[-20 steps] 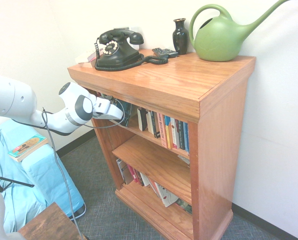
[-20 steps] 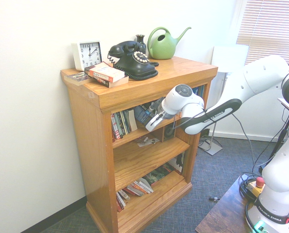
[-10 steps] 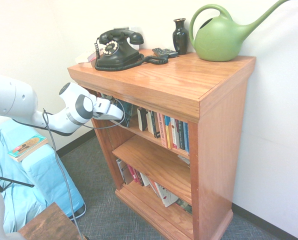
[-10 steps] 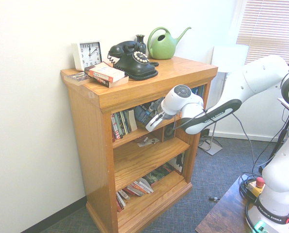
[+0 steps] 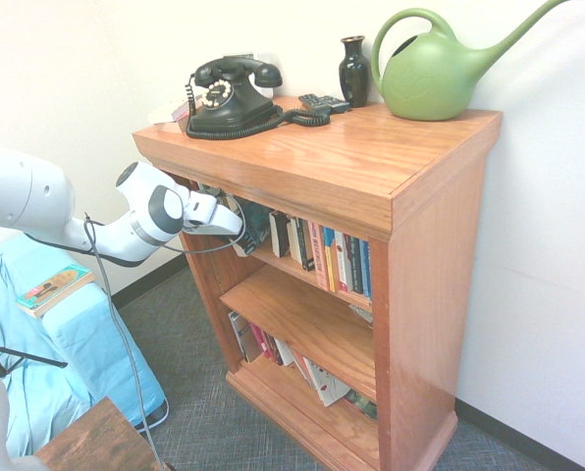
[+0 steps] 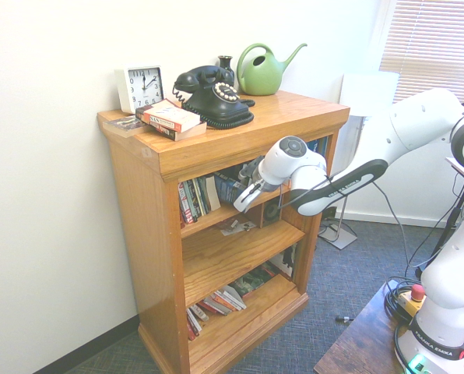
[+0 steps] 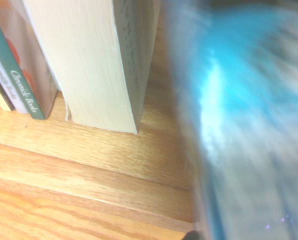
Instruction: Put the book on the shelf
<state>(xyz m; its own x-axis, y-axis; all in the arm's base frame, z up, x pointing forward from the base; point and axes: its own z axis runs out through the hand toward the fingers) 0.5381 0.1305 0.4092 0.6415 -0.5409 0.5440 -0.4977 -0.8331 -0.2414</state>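
Observation:
The shelf (image 5: 351, 167) is a reddish-brown wooden bookcase (image 6: 279, 117) with a thick top. My gripper (image 5: 236, 234) reaches into its top compartment from the front and is shut on the book (image 5: 252, 224), a thick dark blue-teal paperback. From the other side, the book (image 6: 229, 187) stands nearly upright just above the top board, between the gripper (image 6: 242, 201) and the standing books. Close up, its cover is a blurred blue surface (image 7: 239, 115) over the shelf board (image 7: 89, 165).
A black telephone (image 5: 229, 96), a dark vase (image 5: 354, 69), a green watering can (image 5: 430, 74), a clock (image 6: 141, 87) and stacked books (image 6: 170, 119) sit on top. Upright books (image 5: 327, 257) fill part of the top compartment; a cream-paged one (image 7: 94, 60) stands close by.
The gripper has hardly moved in the top compartment, and the book has shifted closer to the standing books. The grip has not changed.

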